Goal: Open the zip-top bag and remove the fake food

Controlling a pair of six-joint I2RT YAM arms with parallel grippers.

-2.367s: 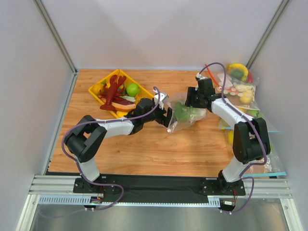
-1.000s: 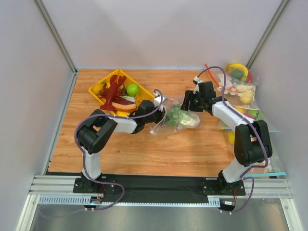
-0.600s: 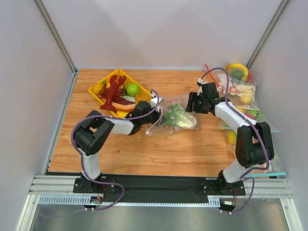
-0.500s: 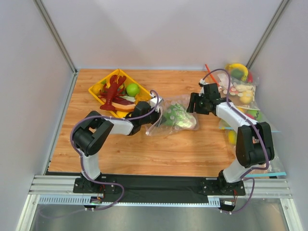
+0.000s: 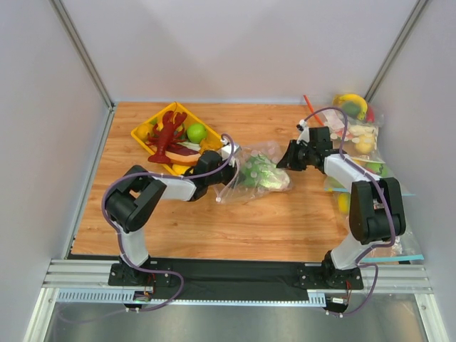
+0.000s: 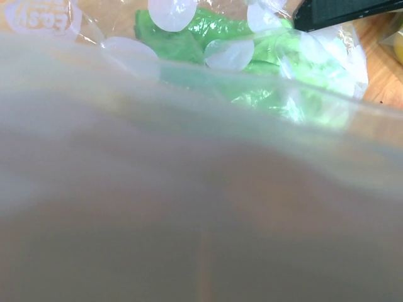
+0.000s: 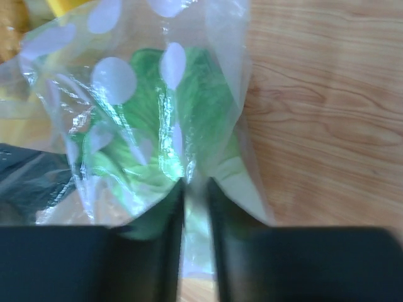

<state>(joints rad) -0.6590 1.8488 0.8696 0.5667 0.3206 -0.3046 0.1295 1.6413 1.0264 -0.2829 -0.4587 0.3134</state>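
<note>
The zip-top bag (image 5: 260,171) lies crumpled on the table between both arms, with the green-and-white lettuce head (image 5: 256,174) inside it. My left gripper (image 5: 226,169) is shut on the bag's left end. Blurred plastic of the bag (image 6: 189,201) fills the left wrist view and hides the fingers, with the lettuce (image 6: 208,31) beyond it. My right gripper (image 5: 288,162) is closing on the bag's right end. In the right wrist view its gripper (image 7: 195,195) is closing on a fold of the bag (image 7: 220,38) in front of the lettuce (image 7: 145,119). The red lobster (image 5: 167,140) and the green fruit (image 5: 196,132) lie in a tray.
A yellow tray (image 5: 146,126) at the back left holds the lobster, the green fruit and other toys. More clear bags (image 5: 360,135) with yellow toy fruits are piled along the right edge. Grey walls close in the table on three sides.
My right gripper has drawn back to the right and is closing on the bag's right end. The left arm has hardly moved, and the bag has settled on the table.
</note>
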